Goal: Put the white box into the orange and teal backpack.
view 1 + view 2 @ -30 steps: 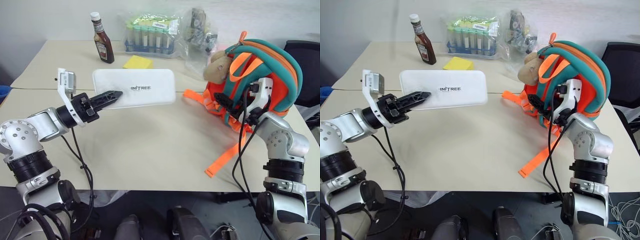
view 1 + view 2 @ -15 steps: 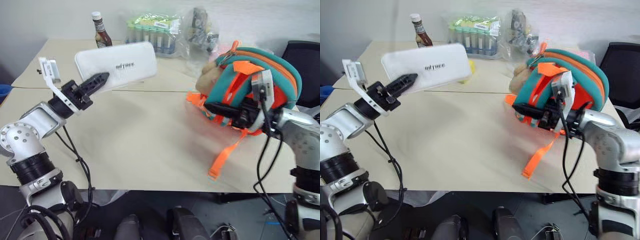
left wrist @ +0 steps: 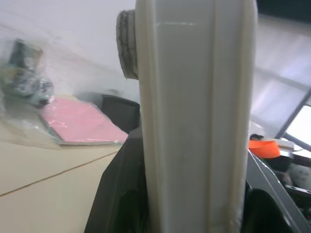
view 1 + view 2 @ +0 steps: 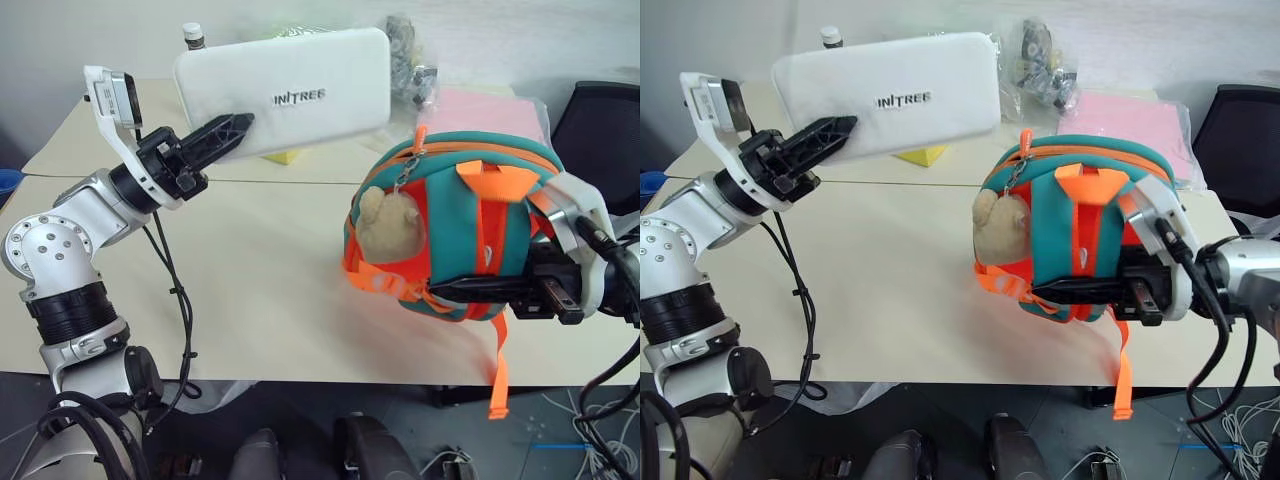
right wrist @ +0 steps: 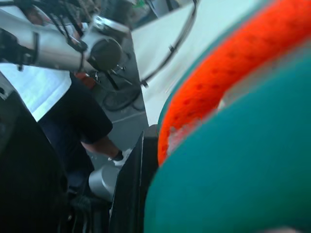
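- White box (image 4: 285, 92): pinched at one end by the left claw (image 4: 228, 133), now raised clear of the desk (image 4: 250, 270), higher than before.
- Right claw (image 4: 1080, 291): clamped on the orange and teal backpack (image 4: 1080, 225), which has been lifted and drawn toward the robot.
- Zip not seen opened; box and backpack well apart, so insertion is judged still ahead.

The flat white rounded-edge plastic box (image 3: 194, 116) stands edge-on, clamped between the left tool's black fingers (image 3: 121, 194). Beyond it stretches the beige worktop (image 3: 43, 189), a flat pink packet (image 3: 82, 124) lies in clear wrapping, and a dark chair back (image 3: 119, 109) stands behind it.
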`<action>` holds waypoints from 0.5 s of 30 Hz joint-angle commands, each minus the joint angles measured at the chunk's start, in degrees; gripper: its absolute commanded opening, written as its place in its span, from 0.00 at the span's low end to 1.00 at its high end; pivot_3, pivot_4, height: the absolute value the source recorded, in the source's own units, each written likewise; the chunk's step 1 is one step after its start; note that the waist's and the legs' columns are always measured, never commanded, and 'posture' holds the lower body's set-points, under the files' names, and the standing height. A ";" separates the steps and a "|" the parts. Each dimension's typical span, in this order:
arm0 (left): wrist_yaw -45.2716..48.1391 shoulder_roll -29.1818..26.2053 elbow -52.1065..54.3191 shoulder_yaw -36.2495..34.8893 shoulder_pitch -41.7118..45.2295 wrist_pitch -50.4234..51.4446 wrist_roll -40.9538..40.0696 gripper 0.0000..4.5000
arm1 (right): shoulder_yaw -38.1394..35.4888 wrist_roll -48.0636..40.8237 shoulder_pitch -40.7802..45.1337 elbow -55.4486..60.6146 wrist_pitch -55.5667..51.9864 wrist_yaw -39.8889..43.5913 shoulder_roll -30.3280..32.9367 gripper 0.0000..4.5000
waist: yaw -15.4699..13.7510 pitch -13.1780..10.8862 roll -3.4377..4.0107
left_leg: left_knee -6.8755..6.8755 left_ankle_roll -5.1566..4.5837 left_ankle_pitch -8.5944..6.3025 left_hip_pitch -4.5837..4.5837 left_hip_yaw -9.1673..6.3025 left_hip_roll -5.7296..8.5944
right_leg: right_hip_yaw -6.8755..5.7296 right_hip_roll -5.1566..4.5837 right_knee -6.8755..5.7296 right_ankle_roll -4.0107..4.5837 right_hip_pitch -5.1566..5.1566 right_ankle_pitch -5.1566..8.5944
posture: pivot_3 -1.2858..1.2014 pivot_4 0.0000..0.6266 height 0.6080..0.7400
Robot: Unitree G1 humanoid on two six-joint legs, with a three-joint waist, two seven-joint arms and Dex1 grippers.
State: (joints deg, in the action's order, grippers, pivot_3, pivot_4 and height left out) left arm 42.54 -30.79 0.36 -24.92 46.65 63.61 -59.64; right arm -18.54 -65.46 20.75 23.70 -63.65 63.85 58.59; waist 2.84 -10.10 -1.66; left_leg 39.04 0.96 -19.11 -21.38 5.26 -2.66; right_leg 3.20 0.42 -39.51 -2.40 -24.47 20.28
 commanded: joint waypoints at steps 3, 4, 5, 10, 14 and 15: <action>9.67 -2.10 2.18 10.91 -0.69 -10.52 8.09 0.31 | -3.75 0.11 -1.36 -3.78 1.24 1.69 2.43 0.00 | -0.30 0.00 0.00 | 0.06 -0.01 0.01 0.01 0.00 0.01 | 0.01 0.00 -0.02 0.00 0.02 0.00 | 0.52 0.24 1.00; 11.64 -3.10 0.98 13.19 -0.38 -13.52 11.11 0.31 | -3.61 0.91 -1.80 -4.12 1.72 2.07 2.79 0.00 | -0.42 0.00 0.00 | 0.07 -0.01 0.01 0.03 0.00 0.01 | 0.01 0.01 -0.02 0.00 0.03 0.00 | 0.52 0.24 1.00; 13.85 -4.23 -0.43 15.36 0.05 -16.59 14.09 0.31 | -3.52 1.27 -2.07 -4.35 2.00 2.39 3.06 0.00 | -0.59 0.00 0.00 | 0.06 -0.01 0.01 0.04 0.00 0.01 | 0.01 0.01 -0.01 0.00 0.04 0.00 | 0.52 0.24 1.00; 21.42 -6.89 -10.41 20.65 6.25 -27.34 22.60 0.31 | -4.11 0.50 -2.75 -4.32 1.89 3.34 3.64 0.00 | -1.13 0.00 0.00 | 0.06 -0.03 0.00 0.04 0.03 0.02 | 0.03 0.03 0.02 0.00 0.05 0.00 | 0.52 0.24 1.00; 29.52 -9.24 -13.80 24.59 8.77 -31.47 26.66 0.31 | -4.24 0.69 -3.14 -4.28 2.13 3.15 3.36 0.00 | -1.20 0.00 0.00 | 0.04 -0.10 -0.04 0.01 0.03 0.03 | 0.04 0.02 0.05 0.00 0.04 0.00 | 0.52 0.24 1.00; 31.77 -10.03 -14.18 25.57 9.04 -32.04 27.40 0.31 | -4.11 0.83 -3.16 -4.29 2.23 3.05 3.26 0.00 | -1.20 0.00 0.00 | 0.04 -0.11 -0.05 0.00 0.03 0.02 | 0.04 0.02 0.06 0.00 0.04 0.00 | 0.52 0.24 1.00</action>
State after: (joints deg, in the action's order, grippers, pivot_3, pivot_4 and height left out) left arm 70.56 -39.59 -14.17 -0.47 53.88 33.32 -33.60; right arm -20.52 -64.11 17.54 18.70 -62.42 66.53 60.73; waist 1.64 -10.10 -1.66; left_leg 39.09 0.84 -19.15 -21.39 5.29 -2.64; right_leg 3.24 0.44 -39.45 -2.40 -24.44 20.28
